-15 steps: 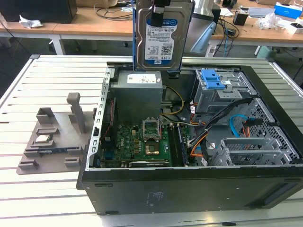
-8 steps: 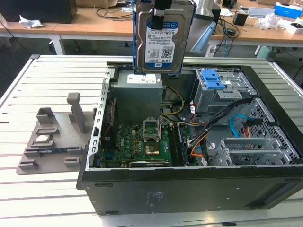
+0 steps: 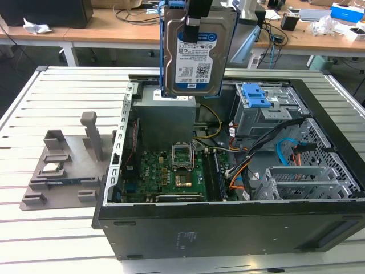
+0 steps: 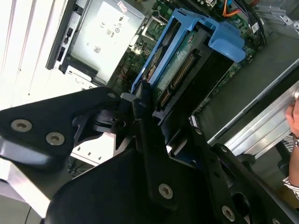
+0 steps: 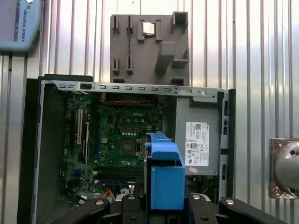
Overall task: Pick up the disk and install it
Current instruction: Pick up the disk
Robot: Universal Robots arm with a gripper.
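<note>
The disk (image 3: 197, 48), a silver hard drive with a blue-and-white label in a blue carrier frame, hangs upright in the air above the open computer case (image 3: 228, 228). My gripper (image 3: 194, 11) is shut on its top edge. In the second wrist view the disk (image 4: 187, 60) runs away from the black fingers (image 4: 140, 105), connector edge showing. Seen in the first wrist view, the blue carrier (image 5: 166, 177) sits between the gripper's (image 5: 166, 207) arms, over the motherboard (image 5: 126, 135). The grey drive cage (image 3: 251, 117) with its blue latch panel (image 3: 259, 97) lies to the exterior view's right of the disk.
A grey power supply (image 3: 165, 114) sits just under the disk. A grey fixture (image 3: 63, 165) holding a small silver chip (image 3: 52, 167) lies on the slatted table (image 3: 34, 97) at the exterior view's left. Cables (image 3: 285, 151) cross the case. A person's hand (image 4: 294, 116) shows in the second wrist view.
</note>
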